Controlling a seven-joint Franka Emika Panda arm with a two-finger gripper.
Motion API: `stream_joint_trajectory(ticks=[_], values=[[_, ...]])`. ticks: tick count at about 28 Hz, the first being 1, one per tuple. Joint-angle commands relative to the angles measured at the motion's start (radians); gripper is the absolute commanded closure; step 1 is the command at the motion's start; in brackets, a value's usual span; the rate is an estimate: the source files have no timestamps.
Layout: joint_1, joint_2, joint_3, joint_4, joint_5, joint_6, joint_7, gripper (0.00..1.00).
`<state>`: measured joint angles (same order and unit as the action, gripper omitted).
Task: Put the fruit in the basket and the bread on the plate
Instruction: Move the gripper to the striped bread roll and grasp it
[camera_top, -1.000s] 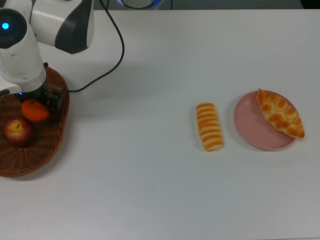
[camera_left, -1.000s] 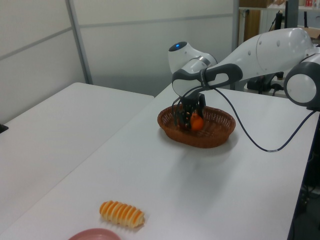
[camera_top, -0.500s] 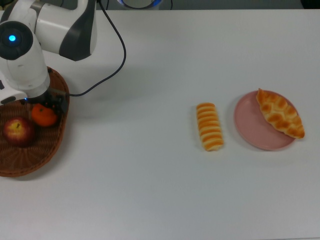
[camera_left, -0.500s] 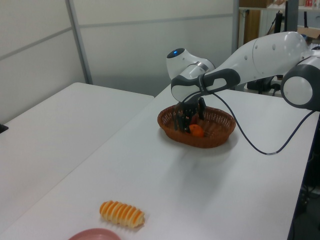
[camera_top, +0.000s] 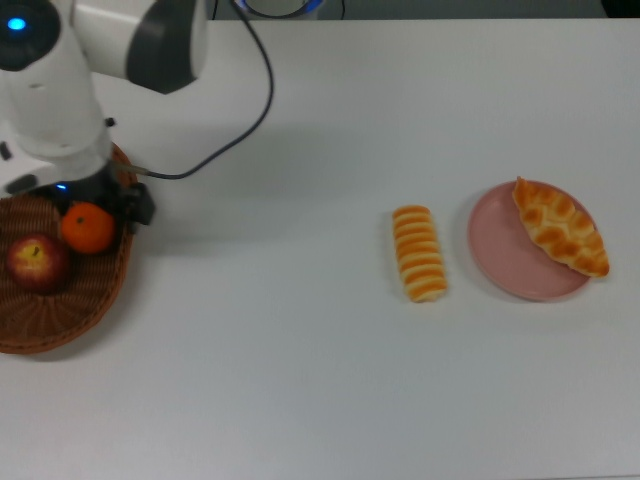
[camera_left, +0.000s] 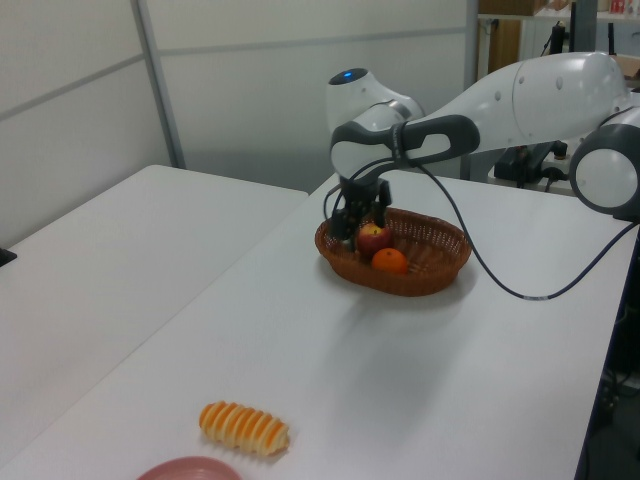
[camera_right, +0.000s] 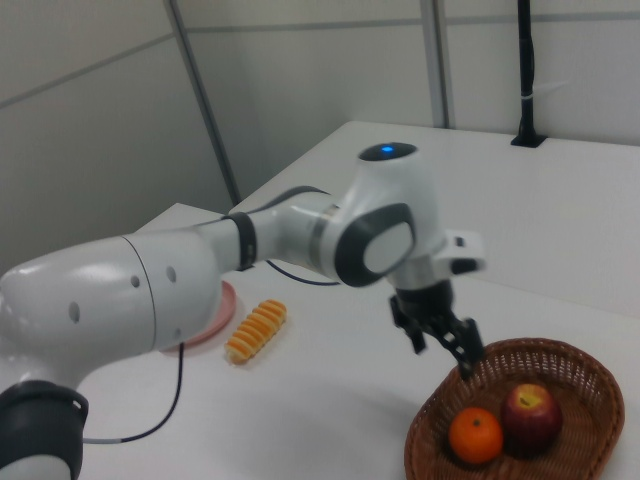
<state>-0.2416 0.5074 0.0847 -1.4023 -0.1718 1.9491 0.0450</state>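
Only the top view is showing the braided roll (camera_top: 561, 226) lying on the plate (camera_top: 506, 260), far from the spread, empty gripper (camera_right: 442, 340); one apple (camera_right: 529, 414) and one tangerine (camera_right: 475, 436) are sitting below it in the basket (camera_right: 590, 385); one striped roll (camera_top: 419, 252) is lying on the table.

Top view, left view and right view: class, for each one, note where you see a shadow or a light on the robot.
Top view: a soft shadow lies on the table beside the striped roll, and a blue light glows on the arm. Left view: the basket casts a faint shadow toward the camera; blue light on top of the arm. Right view: same blue light; the gripper looks dark above the basket rim.
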Motion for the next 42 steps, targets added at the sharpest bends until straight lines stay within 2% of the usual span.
stream_joint_trajectory(ticks=[1, 2, 9, 13, 23, 32, 39, 40, 41, 42], values=[[0.120, -0.023, -0.005, -0.018, 0.017, -0.013, -0.010, 0.00], [0.154, -0.021, -0.005, -0.018, 0.018, -0.015, -0.008, 0.00], [0.261, -0.021, 0.012, -0.021, 0.044, -0.015, -0.008, 0.00], [0.347, -0.018, 0.012, -0.027, 0.044, -0.015, -0.004, 0.00], [0.507, -0.006, 0.012, -0.038, 0.035, -0.015, 0.021, 0.00], [0.597, 0.043, 0.010, -0.066, 0.017, -0.009, 0.041, 0.00], [0.611, 0.085, 0.010, -0.080, -0.064, 0.001, 0.044, 0.00], [0.613, 0.086, 0.010, -0.080, -0.069, 0.001, 0.044, 0.03], [0.613, 0.086, 0.010, -0.080, -0.074, 0.002, 0.044, 0.14], [0.614, 0.086, 0.010, -0.080, -0.075, 0.005, 0.047, 0.29]])
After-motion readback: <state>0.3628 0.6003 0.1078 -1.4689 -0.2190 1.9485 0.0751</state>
